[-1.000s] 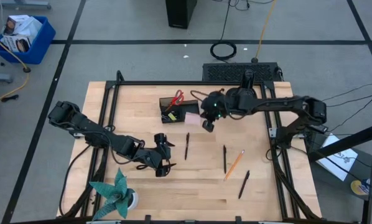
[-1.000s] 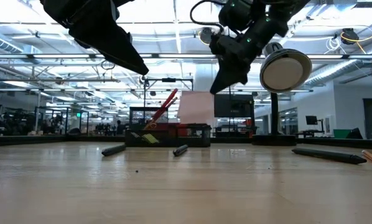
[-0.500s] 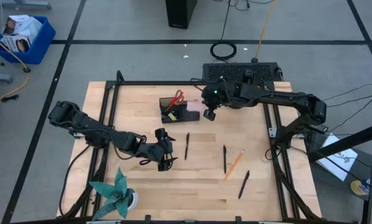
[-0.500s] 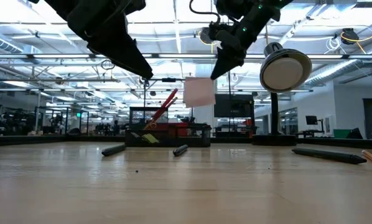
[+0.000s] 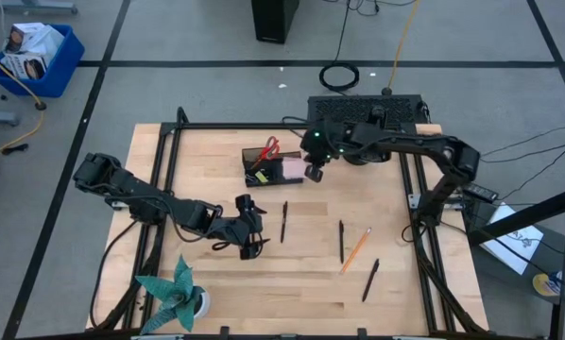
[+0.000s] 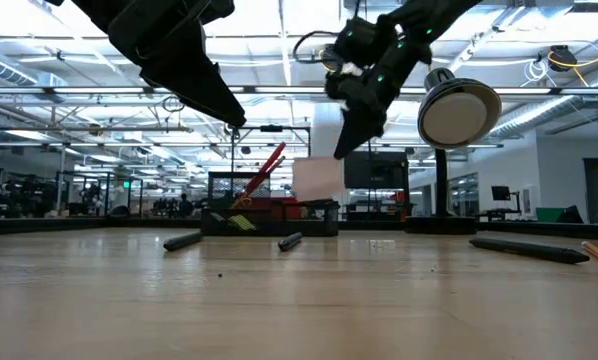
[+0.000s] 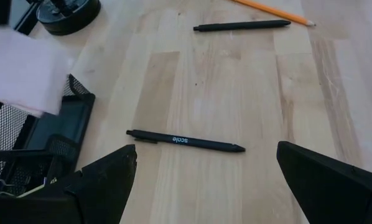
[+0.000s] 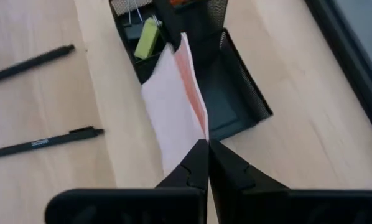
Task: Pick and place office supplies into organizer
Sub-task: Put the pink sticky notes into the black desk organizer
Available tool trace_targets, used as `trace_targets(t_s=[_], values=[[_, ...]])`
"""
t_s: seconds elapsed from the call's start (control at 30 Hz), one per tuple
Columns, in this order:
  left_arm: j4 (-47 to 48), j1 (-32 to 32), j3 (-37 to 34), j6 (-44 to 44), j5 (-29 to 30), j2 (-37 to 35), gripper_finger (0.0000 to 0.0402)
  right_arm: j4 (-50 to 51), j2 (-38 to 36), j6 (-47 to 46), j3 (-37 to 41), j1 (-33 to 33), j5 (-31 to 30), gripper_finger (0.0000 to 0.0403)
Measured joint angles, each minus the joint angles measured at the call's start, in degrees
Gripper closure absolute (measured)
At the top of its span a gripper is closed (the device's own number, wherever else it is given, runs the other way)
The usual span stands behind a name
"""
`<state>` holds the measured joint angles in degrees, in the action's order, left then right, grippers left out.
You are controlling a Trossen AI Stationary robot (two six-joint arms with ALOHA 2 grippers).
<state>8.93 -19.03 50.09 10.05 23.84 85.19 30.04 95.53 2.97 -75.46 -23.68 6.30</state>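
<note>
The right gripper point(image 8: 207, 144) hung above the black mesh organizer point(image 5: 269, 167) near the far middle of the wooden desk point(image 5: 311, 283), its jaws pinched shut on one edge of a pink sticky-note pad point(image 8: 173, 106) that dangled over the organizer's low tray compartment — the pad's sheets fanned slightly, orange-pink at the edge. From desk level the pad point(image 6: 317, 178) showed as a pale square hanging just above the organizer's rim point(image 6: 279, 214), not resting in it. Red-handled scissors point(image 6: 264, 167) stood tilted in the organizer's taller section, and a yellow bit point(image 8: 147, 37) lay with a binder clip in another compartment. The left gripper point(image 5: 249, 227) hovered well above the desk, left of the middle, its jaws spread wide and empty, with a black pen point(image 7: 185, 141) lying on the wood between and beyond its fingers point(image 7: 105, 180). Three more loose items — a second black pen point(image 5: 340, 241), an orange pencil point(image 5: 356, 249) and a third pen point(image 5: 370, 280) — lay well apart from the organizer toward the desk's right. A teal paper plant point(image 5: 176, 293) stood at the near-left corner.
</note>
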Motion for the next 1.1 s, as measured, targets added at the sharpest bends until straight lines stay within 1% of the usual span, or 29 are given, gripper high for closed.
trace_targets(t_s=[0.1, 0.2, 0.3, 0.37, 0.57, 0.7, 0.77, 0.87, 1.1], values=[[0.01, 0.0, 0.0, -0.32, -0.5, 0.0, 0.0011, 0.04, 2.98, 1.21, -2.19, 0.02, -0.01, 0.0403], [0.02, -0.01, 0.0, -0.41, -1.27, 0.0, 0.0011, 0.8, 5.78, 1.45, -5.33, 0.02, 1.35, 0.0403], [0.27, 0.0, 0.0, -0.48, -1.65, -0.02, 0.0011, 1.58, 7.66, 1.7, -7.62, 0.01, -0.15, 0.0403], [0.35, 0.0, 0.0, -0.6, -1.71, 0.0, 0.0011, 1.75, 8.55, 1.45, -8.61, -0.65, 0.15, 0.0403], [0.55, 0.0, 0.0, -0.73, -1.74, -0.02, 0.0011, 2.35, 9.88, 0.31, -9.26, -4.29, 4.76, 0.0403], [0.74, 0.0, -0.02, -0.88, -1.76, -0.01, 0.0011, 2.73, 10.49, -1.19, -9.16, -6.42, 11.15, 0.0403], [0.75, 0.0, -0.02, -0.93, -1.76, -0.02, 0.0011, 1.35, 10.47, -1.6, -9.27, -6.76, 12.85, 0.0403], [0.76, 0.0, -0.02, -1.12, -1.76, -0.01, 0.0011, 1.96, 11.23, -1.84, -9.33, -6.55, 13.5, 0.0403], [0.7, 0.0, -0.02, -1.82, -1.76, -0.02, 0.0011, 1.8, 16.31, -2.28, -9.24, -5.7, 13.55, 0.0402]])
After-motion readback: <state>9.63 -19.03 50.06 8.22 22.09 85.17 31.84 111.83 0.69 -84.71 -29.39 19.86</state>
